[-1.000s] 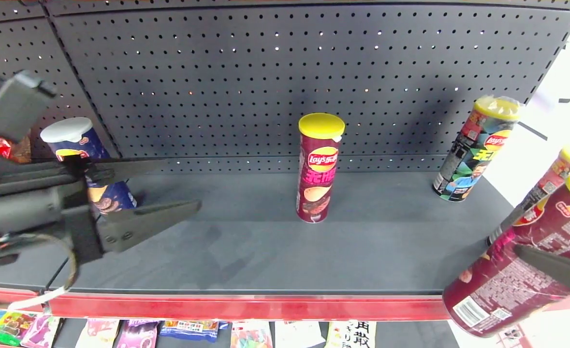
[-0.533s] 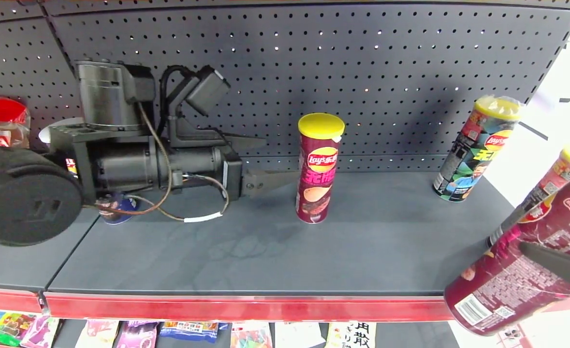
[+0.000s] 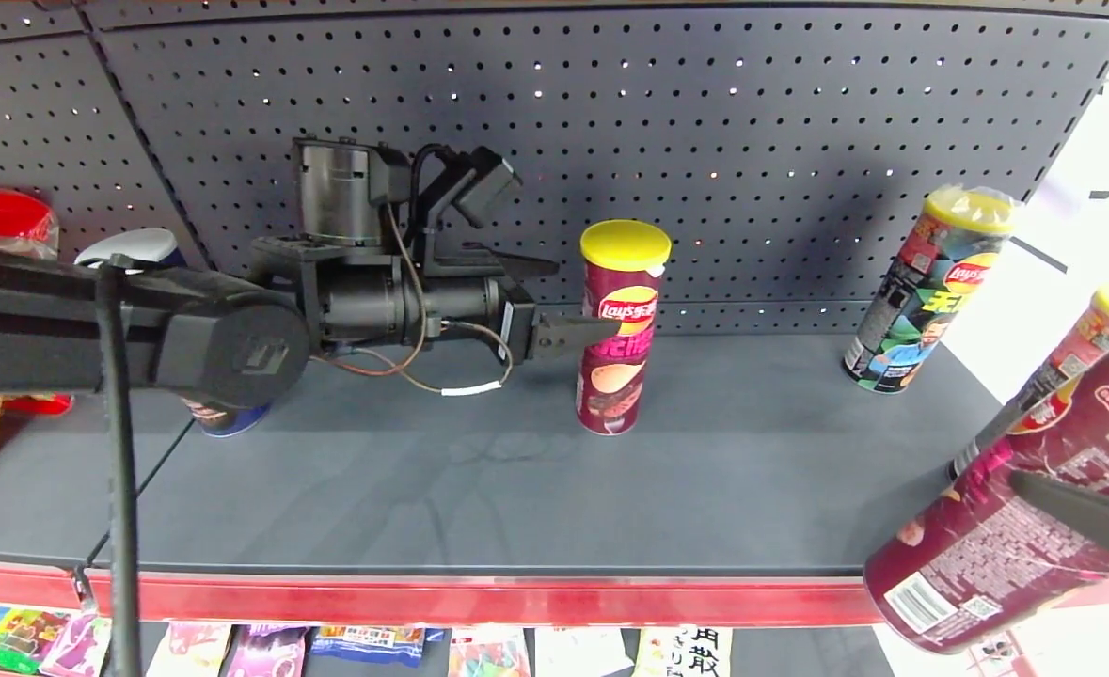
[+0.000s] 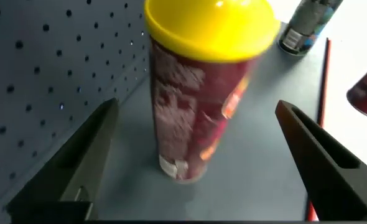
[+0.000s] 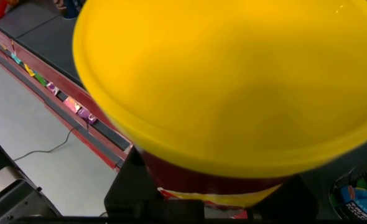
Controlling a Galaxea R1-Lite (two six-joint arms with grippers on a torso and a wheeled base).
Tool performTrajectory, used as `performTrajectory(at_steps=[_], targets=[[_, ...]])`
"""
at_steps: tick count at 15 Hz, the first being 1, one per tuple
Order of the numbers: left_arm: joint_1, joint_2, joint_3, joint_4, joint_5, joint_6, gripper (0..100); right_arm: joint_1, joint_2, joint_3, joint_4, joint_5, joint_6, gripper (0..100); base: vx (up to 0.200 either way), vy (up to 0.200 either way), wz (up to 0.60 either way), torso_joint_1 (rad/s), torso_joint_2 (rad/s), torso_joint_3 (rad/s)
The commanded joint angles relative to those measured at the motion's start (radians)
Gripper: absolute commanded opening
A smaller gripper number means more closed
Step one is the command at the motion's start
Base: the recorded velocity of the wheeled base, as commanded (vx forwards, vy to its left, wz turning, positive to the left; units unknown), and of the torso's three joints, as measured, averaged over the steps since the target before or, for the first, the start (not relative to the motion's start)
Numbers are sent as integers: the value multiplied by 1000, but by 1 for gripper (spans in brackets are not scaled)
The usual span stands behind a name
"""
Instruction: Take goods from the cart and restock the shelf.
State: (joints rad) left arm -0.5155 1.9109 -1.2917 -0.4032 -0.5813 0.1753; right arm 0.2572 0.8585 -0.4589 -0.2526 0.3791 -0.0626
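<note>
The left hand (image 3: 568, 301) is spread wide, one finger on each side of the upright maroon chip can (image 3: 615, 348), which stands mid-shelf (image 3: 422, 489) near the pegboard. The right hand (image 3: 1024, 498) is clamped on a second maroon can (image 3: 968, 564), held tilted off the shelf's front right corner.
</note>
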Motion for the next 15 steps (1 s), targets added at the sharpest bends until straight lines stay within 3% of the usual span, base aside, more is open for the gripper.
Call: performTrajectory(at_steps=[1,7,15], targets=[[-1,57,-47,0,-3,0,100,0,4,-4,-1,0,0,0,0,0,0,0,0,0],[-26,154,-178,1,-9,0,100,0,5,-6,-1,-2,0,0,0,0,0,0,0,0],[-47,214,-233,4,-6,-4,100,-1,7,-4,1,-3,0,0,0,0,0,0,0,0]])
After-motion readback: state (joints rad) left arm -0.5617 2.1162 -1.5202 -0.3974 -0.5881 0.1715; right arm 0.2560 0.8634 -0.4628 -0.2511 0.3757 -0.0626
